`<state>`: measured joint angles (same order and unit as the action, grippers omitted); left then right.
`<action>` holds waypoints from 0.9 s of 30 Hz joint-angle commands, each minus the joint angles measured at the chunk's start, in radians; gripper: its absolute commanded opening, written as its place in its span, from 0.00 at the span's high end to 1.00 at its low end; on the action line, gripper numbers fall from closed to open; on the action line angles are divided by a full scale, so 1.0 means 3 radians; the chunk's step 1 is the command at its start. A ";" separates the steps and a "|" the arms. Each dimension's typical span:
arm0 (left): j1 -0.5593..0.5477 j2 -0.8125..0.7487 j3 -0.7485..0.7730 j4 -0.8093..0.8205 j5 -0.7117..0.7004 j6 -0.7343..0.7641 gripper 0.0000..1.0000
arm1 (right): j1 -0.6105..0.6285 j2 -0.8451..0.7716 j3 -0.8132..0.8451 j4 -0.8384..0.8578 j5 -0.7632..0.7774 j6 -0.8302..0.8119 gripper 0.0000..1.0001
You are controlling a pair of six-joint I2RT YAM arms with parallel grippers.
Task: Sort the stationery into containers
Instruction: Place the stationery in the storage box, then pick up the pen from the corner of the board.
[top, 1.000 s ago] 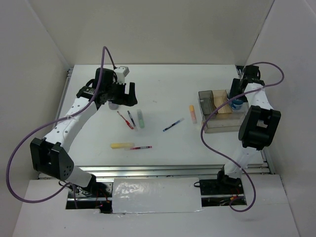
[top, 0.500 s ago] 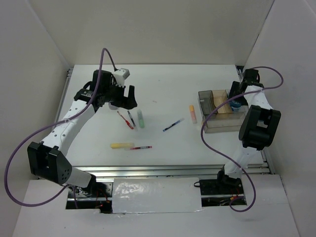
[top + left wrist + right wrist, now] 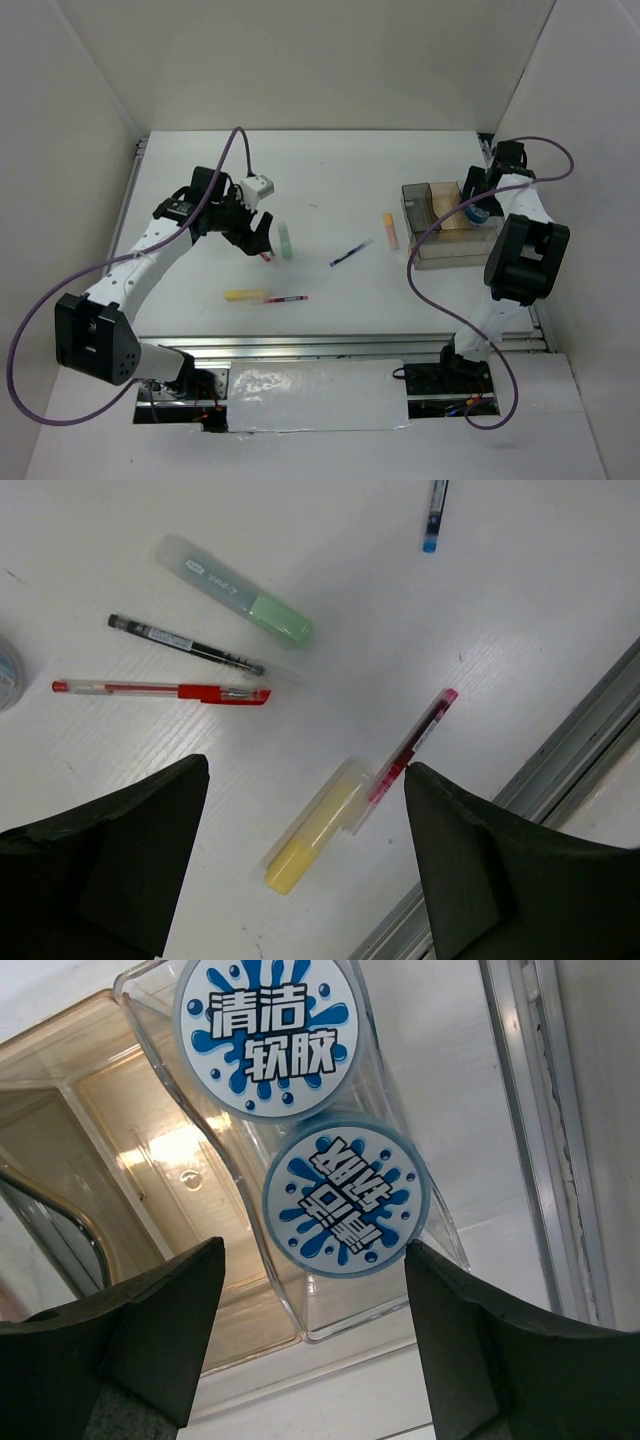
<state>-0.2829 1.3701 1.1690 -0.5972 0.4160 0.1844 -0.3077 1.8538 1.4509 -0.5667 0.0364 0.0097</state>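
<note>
My left gripper [image 3: 256,236] is open and empty above the table, seen also in the left wrist view [image 3: 303,780]. Below it lie a yellow highlighter [image 3: 315,825] touching a red pen [image 3: 412,745]. Farther off are another red pen [image 3: 160,690], a black pen [image 3: 185,645], a green highlighter [image 3: 235,590] and a blue pen [image 3: 435,510]. A grey tape roll [image 3: 5,675] shows at the left edge. My right gripper [image 3: 315,1260] is open over the clear box [image 3: 450,245]. A blue tub of cleaning gel [image 3: 345,1195] lies in its clear end compartment. A matching disc [image 3: 265,1035] is a second tub.
An orange highlighter [image 3: 390,231] lies just left of the box. The blue pen [image 3: 351,253] lies mid-table, the green highlighter [image 3: 285,240] beside my left gripper, the yellow highlighter [image 3: 247,295] nearer the front rail [image 3: 330,345]. White walls enclose the table.
My left gripper has moved nearer, from over the grey tape roll to over the pens. The right gripper has stayed over the box.
</note>
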 commanded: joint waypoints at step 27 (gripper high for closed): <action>-0.1194 0.0612 -0.0563 0.0165 -0.0865 0.0934 0.47 | -0.0074 -0.1557 0.0251 -0.0734 -0.1660 -0.0411 0.21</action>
<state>-0.6296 1.5295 0.9794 -0.5774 0.2016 0.4343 -0.3172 1.4303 1.4815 -0.7288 -0.3824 -0.0917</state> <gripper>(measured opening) 0.535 0.787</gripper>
